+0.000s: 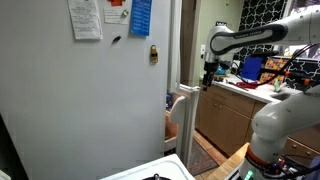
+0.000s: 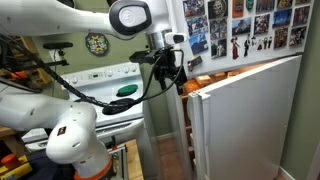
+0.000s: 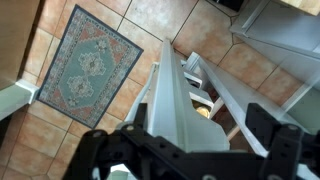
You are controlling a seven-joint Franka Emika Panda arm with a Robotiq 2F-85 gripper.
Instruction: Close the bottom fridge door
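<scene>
Gripper (image 3: pixel 185 150) spread wide above the bottom fridge door (image 3: pixel 172 95); door's top edge ran between fingers (image 3: pixel 272 140); door stood open.

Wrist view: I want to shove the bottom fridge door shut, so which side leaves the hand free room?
Free: the tiled floor between the bottom fridge door and the rug. Crowded: the opposite side, where the door's inner shelves jut out. The open hand hangs over the door's top edge.
</scene>
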